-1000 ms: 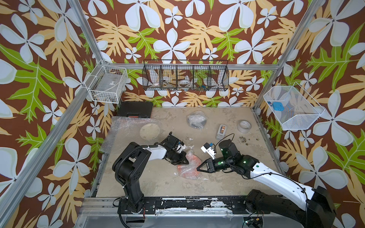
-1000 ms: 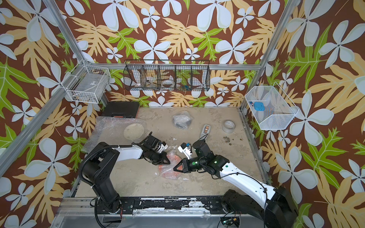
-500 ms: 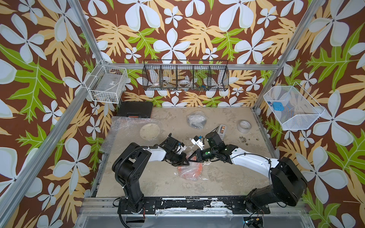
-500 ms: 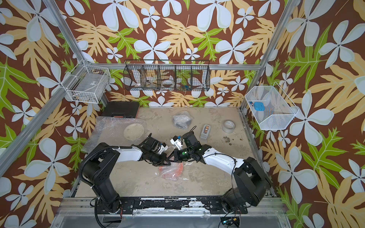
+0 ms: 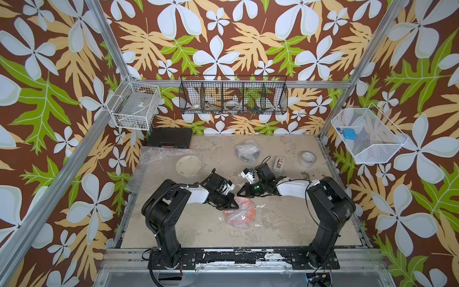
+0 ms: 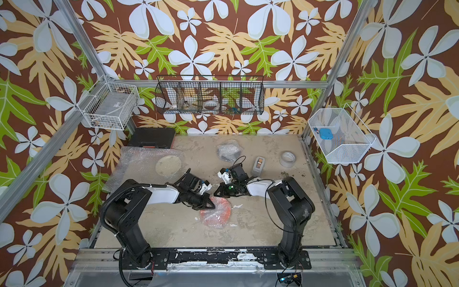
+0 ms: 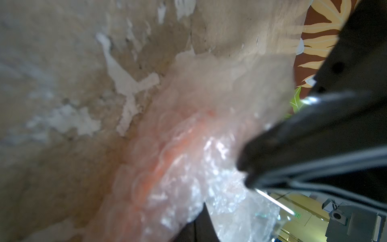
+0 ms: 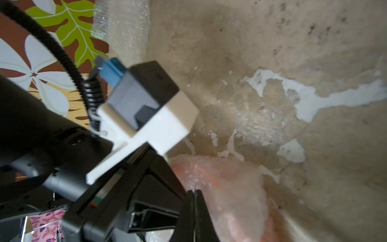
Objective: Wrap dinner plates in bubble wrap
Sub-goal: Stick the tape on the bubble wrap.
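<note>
The worn beige tabletop [image 5: 285, 223] sits inside flower-papered walls [image 5: 223, 37]. At the lower middle of both top views lies the orange plate [image 5: 244, 212], already bundled in bubble wrap [image 5: 233, 220]. Your left gripper [image 5: 235, 205] is closed, its tip down on the bundle's upper-left edge. Your right gripper [image 5: 239, 194] is closed too, its tip at the bundle's top edge, and neither wrist view shows clearly whether any film is pinched. This looks like the tucking stage, so press loose flaps flat with the closed tips and work from the rim toward the middle. Hold the bundle with one tip so it doesn't slide. The cream plate [image 5: 188, 165] waits bare on a flat sheet [image 5: 151, 171] at centre left, and the black plate [image 5: 248, 154] sits wrapped above the arms.
</note>
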Motion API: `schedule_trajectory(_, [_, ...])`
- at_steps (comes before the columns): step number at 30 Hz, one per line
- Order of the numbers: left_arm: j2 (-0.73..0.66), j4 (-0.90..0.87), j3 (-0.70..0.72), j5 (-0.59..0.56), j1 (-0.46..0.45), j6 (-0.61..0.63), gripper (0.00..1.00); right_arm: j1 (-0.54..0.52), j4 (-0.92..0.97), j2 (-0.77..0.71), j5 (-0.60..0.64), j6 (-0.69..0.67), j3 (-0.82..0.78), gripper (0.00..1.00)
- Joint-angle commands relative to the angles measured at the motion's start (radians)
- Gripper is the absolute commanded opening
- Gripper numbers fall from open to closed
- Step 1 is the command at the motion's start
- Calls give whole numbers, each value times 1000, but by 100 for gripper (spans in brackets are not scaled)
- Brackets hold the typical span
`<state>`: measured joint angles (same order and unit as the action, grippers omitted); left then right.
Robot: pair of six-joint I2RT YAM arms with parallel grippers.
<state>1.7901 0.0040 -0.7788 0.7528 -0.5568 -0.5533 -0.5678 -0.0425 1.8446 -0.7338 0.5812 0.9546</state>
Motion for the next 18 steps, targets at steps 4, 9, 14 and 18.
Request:
schedule_trajectory(4, [19, -106, 9, -63, -2, -5, 0, -2, 10, 37, 156, -79, -7, 5])
schedule_trajectory(9, [30, -125, 10, -74, -3, 10, 0, -3, 98, -41, 348, -78, 26, 37])
schedule_trajectory(14, [35, -136, 15, -89, -2, 16, 0, -2, 261, -81, 567, -105, 94, 46])
schedule_trajectory(18, [34, -138, 14, -96, -2, 17, 0, -1, 344, -111, 600, -115, 141, 48])
